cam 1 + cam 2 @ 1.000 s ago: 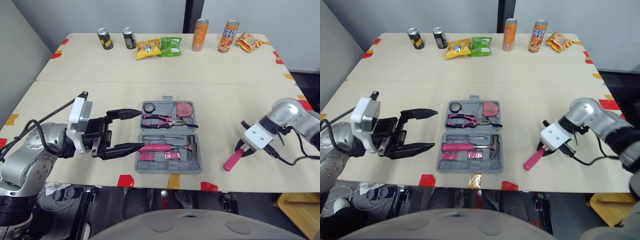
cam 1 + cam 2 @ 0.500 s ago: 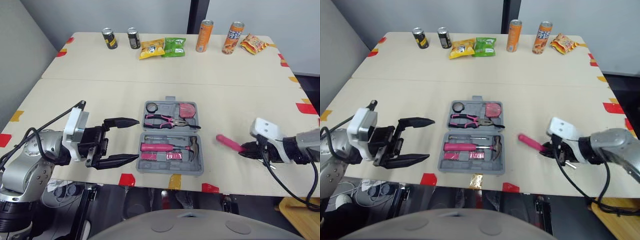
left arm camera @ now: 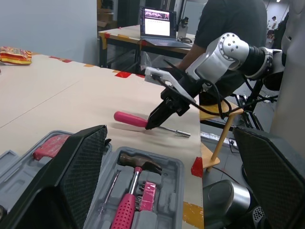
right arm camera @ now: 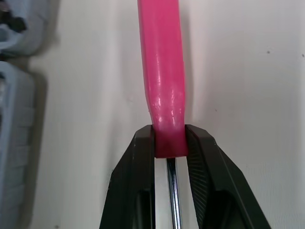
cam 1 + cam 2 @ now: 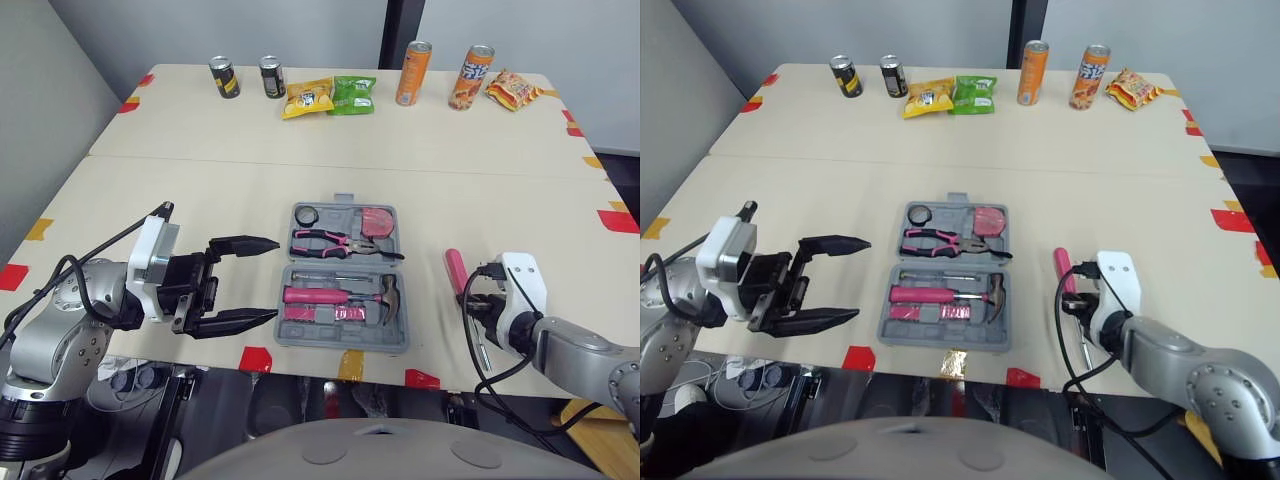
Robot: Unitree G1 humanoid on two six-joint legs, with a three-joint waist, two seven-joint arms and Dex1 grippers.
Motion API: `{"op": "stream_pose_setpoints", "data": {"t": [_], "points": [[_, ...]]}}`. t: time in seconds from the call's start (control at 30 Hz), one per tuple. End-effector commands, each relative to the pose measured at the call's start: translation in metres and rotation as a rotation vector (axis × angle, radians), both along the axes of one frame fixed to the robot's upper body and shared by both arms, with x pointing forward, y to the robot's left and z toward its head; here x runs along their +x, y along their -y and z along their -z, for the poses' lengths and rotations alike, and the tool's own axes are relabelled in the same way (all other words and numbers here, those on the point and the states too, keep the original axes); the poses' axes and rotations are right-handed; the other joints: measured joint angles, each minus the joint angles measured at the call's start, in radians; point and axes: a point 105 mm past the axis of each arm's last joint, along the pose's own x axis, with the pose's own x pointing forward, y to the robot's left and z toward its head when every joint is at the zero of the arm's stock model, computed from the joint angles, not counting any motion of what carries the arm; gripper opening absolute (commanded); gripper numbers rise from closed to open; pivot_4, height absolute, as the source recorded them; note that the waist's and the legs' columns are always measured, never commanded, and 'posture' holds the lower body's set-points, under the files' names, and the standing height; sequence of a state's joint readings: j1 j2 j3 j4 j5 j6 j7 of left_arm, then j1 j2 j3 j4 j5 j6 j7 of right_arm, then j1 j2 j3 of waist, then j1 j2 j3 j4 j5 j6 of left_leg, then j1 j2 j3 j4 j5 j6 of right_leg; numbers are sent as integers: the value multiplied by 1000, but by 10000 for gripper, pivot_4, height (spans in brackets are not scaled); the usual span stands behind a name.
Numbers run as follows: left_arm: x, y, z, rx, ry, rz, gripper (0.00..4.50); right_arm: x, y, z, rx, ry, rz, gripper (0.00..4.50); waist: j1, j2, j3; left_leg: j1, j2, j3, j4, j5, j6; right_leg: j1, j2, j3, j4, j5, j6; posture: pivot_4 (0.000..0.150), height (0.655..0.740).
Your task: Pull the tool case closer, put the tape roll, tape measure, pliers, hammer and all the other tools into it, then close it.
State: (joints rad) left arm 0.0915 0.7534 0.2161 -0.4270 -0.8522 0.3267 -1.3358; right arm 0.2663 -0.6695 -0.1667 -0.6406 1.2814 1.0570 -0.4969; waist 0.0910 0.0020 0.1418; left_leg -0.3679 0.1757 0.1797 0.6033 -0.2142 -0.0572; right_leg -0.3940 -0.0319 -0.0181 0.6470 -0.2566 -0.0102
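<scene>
Right of the tool case (image 5: pixel 283 338) | right gripper (image 4: pixel 169 138) clamps screwdriver (image 4: pixel 164 71), pink handle's end pinched between both fingers | left gripper (image 5: pixel 276 278) spread wide, empty, left of tool case.

Cans (image 5: pixel 222 76) and snack packets (image 5: pixel 308 97) line the table (image 5: pixel 300 160).

Office-like lab: tape-marked table (image 5: pixel 300 150), laptop (image 3: pixel 157 21) on desk (image 3: pixel 125 37) behind.

The left gripper (image 5: pixel 276 278) hangs with its fingers spread wide, and the open tool case (image 5: pixel 340 342) lies just past their tips. Beyond the case's right side, the right gripper (image 5: pixel 469 299) clasps a pink-handled screwdriver (image 5: pixel 455 272).
</scene>
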Motion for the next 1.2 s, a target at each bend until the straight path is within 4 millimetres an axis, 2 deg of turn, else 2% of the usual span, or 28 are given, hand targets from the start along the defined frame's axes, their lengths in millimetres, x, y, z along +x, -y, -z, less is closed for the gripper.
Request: {"op": "stream_pose_setpoints", "data": {"t": [0.03,0.13,0.17,0.2,0.27,0.43,0.47,0.53,0.73,0.83,1.0,1.13,1.2], "points": [[-2,1,-6,-2,27,13,45000,2,2,7,-36,0,39,4290,0,-1,-1,0,0,0,0,0,-1,0,0,0,0,1,1,1500,7400],[-1,2,-4,-4,23,15,45000,4,4,15,-17,0,47,4290,-7,-4,-3,1,0,-1,-1,0,-1,1,0,0,0,4,6,1500,7400],[-1,2,-3,-4,22,16,45000,4,4,16,-13,4,39,15070,-10,-5,-3,1,0,-1,-1,0,-1,2,0,0,0,4,7,1500,7400],[-2,2,-3,-5,21,17,45000,5,3,16,-4,15,26,17565,-12,-5,-3,2,0,-1,-1,0,-1,4,0,0,-1,4,7,1500,7400],[-2,2,-2,-6,17,20,45000,4,0,16,13,35,-19,25475,-15,-6,-4,4,0,-1,-1,0,-1,6,0,0,-2,3,6,1500,7400],[-1,-1,0,-10,5,20,45000,2,1,6,-90,185,-176,42380,-13,-6,-4,4,-1,-1,0,0,0,7,-1,0,-3,3,6,1500,7400],[-1,0,0,-11,3,20,45000,1,3,7,-112,208,-193,44290,-13,-6,-4,3,-1,-1,0,0,0,7,-1,0,-4,3,6,1500,7400],[-1,0,0,-14,0,23,45000,3,4,8,-163,275,-248,44290,-11,-6,-4,3,-1,-1,0,0,0,7,-1,0,-4,3,5,1500,7400],[1,1,0,-15,-3,27,45000,8,7,21,-147,326,-240,44290,-22,-6,-3,3,0,-1,-2,0,1,6,-1,-1,-5,-1,-2,1500,7400],[2,0,-1,-13,1,25,45000,10,5,22,-123,348,-243,35859,-32,-6,-4,3,0,-1,-1,0,2,7,-1,-1,-5,-1,-3,1500,7400],[1,0,-2,-11,3,26,45000,8,-3,23,-104,375,-286,18704,-41,-6,-3,3,0,-1,-2,0,2,7,0,-1,-4,-1,-4,1500,7400],[1,-1,-1,-13,1,26,45000,11,-9,14,-107,428,-352,5187,-42,-5,-3,3,0,-2,-3,0,3,7,0,-2,-4,-2,-6,1500,7400],[1,-1,0,-15,0,22,45000,13,-13,2,-112,469,-425,4314,-42,-4,-3,3,0,-1,-3,0,3,7,0,-2,-4,-2,-6,1500,7400]]}}
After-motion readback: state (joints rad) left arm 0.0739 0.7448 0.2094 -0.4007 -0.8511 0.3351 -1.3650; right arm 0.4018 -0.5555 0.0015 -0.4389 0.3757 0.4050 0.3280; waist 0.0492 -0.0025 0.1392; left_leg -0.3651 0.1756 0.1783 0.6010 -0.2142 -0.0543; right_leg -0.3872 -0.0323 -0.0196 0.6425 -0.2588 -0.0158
